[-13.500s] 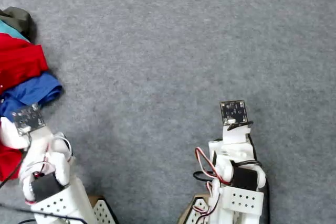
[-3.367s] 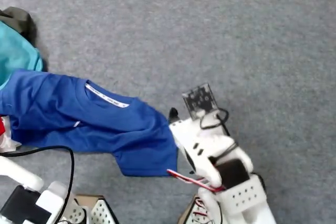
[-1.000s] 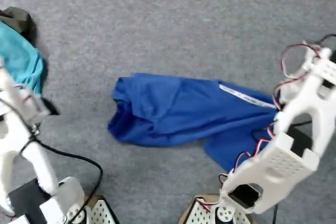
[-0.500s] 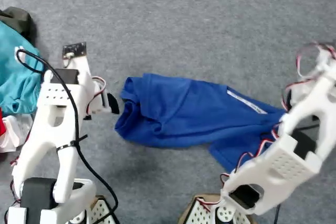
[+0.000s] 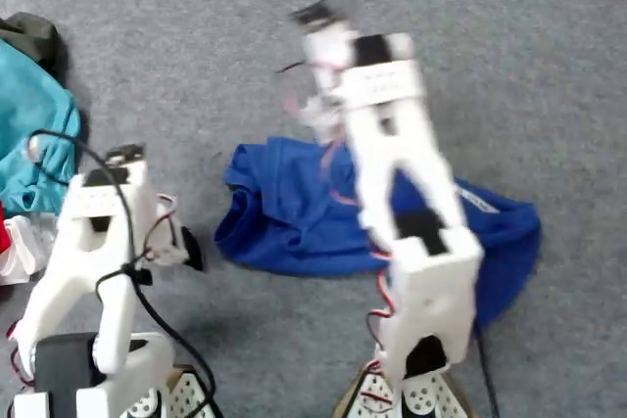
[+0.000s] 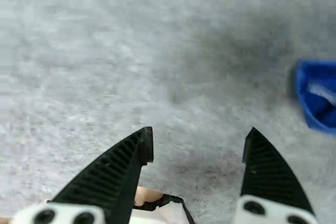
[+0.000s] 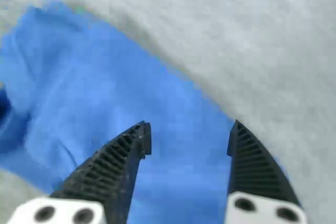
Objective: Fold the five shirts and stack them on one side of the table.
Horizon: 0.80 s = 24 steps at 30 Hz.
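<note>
A blue shirt (image 5: 284,222) lies crumpled in the middle of the grey table, its right end bunched up (image 5: 509,237). The right arm (image 5: 392,144) stretches from the front edge across the shirt. In the right wrist view my right gripper (image 7: 190,124) hangs open above the blue shirt (image 7: 105,93), near its edge, with nothing between the fingers. My left gripper (image 5: 186,252) is just left of the shirt near the front. It stands open over bare carpet (image 6: 199,132), with a corner of the blue shirt (image 6: 315,100) off to one side.
A heap of other garments sits at the left edge: a teal shirt (image 5: 34,124), a dark olive one (image 5: 34,31) behind it, and a bit of red (image 5: 5,237) beside white cloth (image 5: 24,252). Bare grey carpet (image 5: 509,75) covers the far and right side.
The right arm swung from the right edge to over the middle of the shirt. The shirt's right end bunched up. The left arm drew back toward the front edge.
</note>
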### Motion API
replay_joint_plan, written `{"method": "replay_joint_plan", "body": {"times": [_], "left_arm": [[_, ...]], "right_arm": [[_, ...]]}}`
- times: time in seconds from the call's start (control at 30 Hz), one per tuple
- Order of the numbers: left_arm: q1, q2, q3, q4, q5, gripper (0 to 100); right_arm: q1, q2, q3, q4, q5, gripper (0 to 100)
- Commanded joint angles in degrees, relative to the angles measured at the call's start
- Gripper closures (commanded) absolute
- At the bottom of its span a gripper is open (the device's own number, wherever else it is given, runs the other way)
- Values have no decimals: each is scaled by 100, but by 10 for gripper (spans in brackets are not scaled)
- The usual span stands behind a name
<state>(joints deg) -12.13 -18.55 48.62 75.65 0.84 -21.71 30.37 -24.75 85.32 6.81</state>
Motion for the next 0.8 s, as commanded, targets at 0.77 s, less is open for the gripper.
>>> {"method": "replay_joint_plan", "body": {"times": [0.77], "left_arm": [[-633,-171,-141,-229,-519,722]], "right_arm": [[2088,3521,-5895,1670,-607,994]]}}
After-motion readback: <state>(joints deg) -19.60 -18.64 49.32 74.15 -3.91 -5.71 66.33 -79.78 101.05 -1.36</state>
